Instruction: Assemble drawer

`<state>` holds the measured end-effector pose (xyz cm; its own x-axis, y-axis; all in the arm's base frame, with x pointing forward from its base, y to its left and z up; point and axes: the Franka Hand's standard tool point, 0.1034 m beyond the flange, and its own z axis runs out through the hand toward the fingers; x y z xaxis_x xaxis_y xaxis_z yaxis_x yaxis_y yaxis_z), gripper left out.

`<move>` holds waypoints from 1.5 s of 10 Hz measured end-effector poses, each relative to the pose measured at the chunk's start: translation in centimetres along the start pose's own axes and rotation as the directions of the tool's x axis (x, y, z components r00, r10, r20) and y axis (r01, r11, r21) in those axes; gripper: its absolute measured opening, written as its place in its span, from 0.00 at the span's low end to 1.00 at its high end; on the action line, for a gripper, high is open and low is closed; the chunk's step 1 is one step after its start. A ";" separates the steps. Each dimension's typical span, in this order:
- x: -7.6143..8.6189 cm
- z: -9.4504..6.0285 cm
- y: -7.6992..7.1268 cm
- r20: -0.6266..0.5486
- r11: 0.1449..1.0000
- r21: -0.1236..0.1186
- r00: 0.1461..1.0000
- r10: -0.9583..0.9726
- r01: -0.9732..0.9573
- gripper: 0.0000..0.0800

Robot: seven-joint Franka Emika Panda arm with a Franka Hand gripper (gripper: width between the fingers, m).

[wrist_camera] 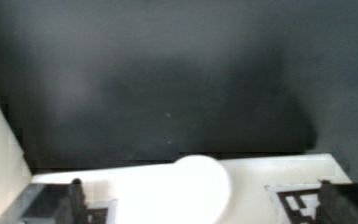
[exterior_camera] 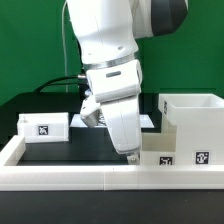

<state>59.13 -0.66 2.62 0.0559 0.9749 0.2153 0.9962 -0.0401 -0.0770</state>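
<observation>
The drawer's tall white housing point(exterior_camera: 192, 118) stands at the exterior view's right, open at the top, with a tag low on its front. One small white box point(exterior_camera: 163, 150) with a tag sits against its front left. The other small box point(exterior_camera: 45, 127) lies apart at the exterior view's left. My gripper point(exterior_camera: 132, 152) is low at the left end of the box by the housing. In the wrist view the gripper point(wrist_camera: 202, 205) is open, its dark fingers point(wrist_camera: 78, 203) on either side of a white tagged part with a rounded tab point(wrist_camera: 202, 178).
A low white border rail point(exterior_camera: 90, 178) runs along the front and left of the black table point(wrist_camera: 176, 80). A flat white piece point(exterior_camera: 149, 121), perhaps the marker board, lies behind the arm, mostly hidden. Black cables hang at the back left.
</observation>
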 end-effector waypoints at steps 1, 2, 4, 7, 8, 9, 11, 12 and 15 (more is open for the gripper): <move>0.2 0.1 0.0 0.011 1.000 0.001 1.000 -0.002 0.002 0.81; 0.2 0.1 0.0 0.021 1.000 0.002 1.000 0.003 -0.003 0.81; 0.1 0.2 0.0 0.022 1.000 0.003 1.000 0.004 -0.005 0.81; 0.0 0.1 0.0 0.021 0.999 0.006 0.999 -0.040 0.039 0.81; -0.1 0.1 0.3 0.019 0.997 0.003 0.997 -0.076 0.076 0.81; 0.2 0.1 0.6 0.019 0.997 -0.002 0.997 -0.074 0.074 0.81; 1.8 0.0 1.1 0.026 0.999 -0.007 0.998 -0.049 0.050 0.81; 2.2 -0.1 1.3 0.027 1.000 -0.011 1.000 -0.004 0.005 0.81; 2.1 0.0 1.2 0.027 1.000 -0.011 1.000 -0.003 0.004 0.81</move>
<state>60.48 1.36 3.02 0.0506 0.9806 0.1895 0.9971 -0.0388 -0.0657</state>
